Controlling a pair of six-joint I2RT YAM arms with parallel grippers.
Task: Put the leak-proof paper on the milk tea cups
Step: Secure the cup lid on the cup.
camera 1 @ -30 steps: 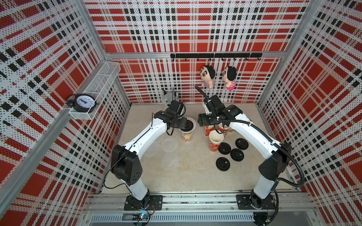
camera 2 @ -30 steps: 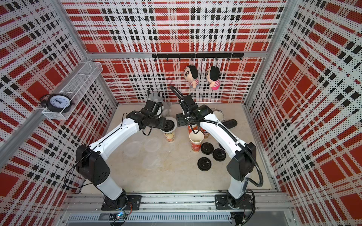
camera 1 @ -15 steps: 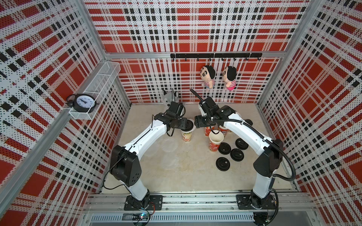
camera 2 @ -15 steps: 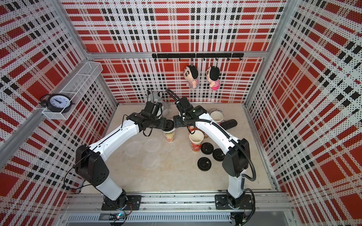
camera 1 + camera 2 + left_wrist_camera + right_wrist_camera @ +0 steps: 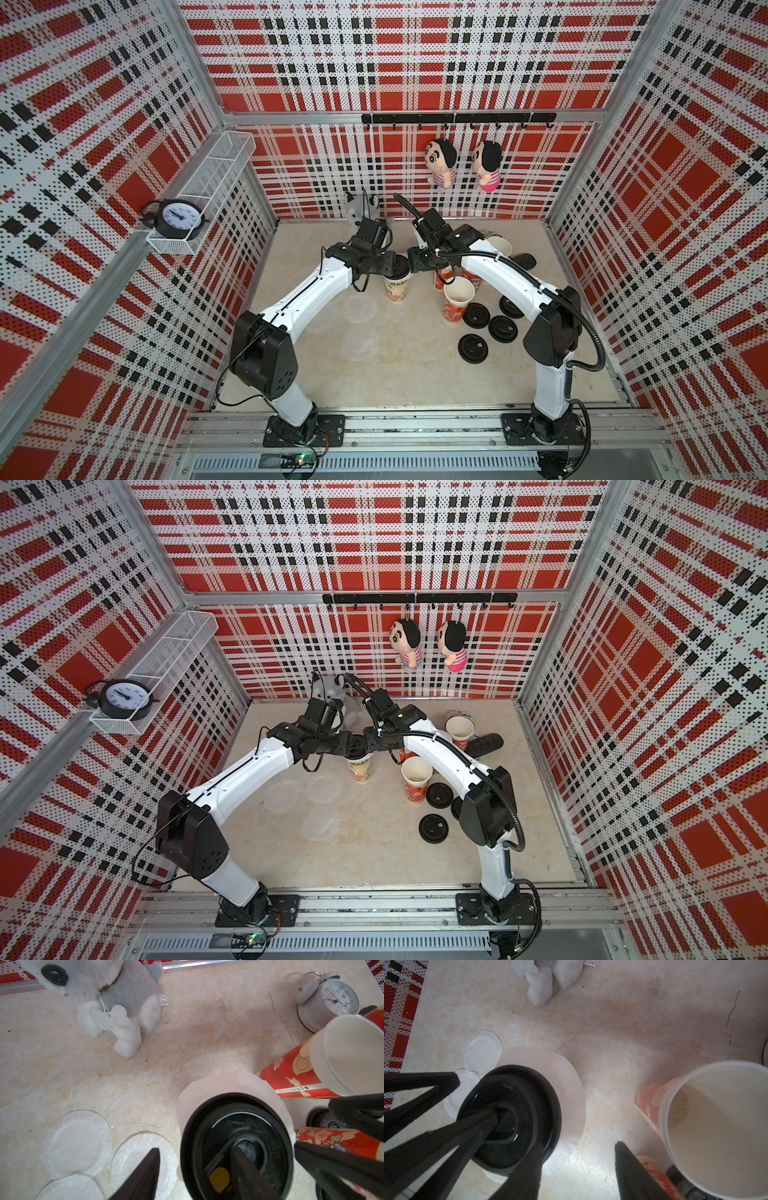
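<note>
Right now I have the left gripper (image 5: 194, 1148) and right gripper (image 5: 579, 1144) both spread over the capped cup (image 5: 397, 287). Spare paper (image 5: 75, 1142) lies on its left-arm side.

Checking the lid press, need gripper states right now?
Left gripper: open, one finger on the black lid, gripping nothing.
Right gripper: open, gripping nothing.
</note>
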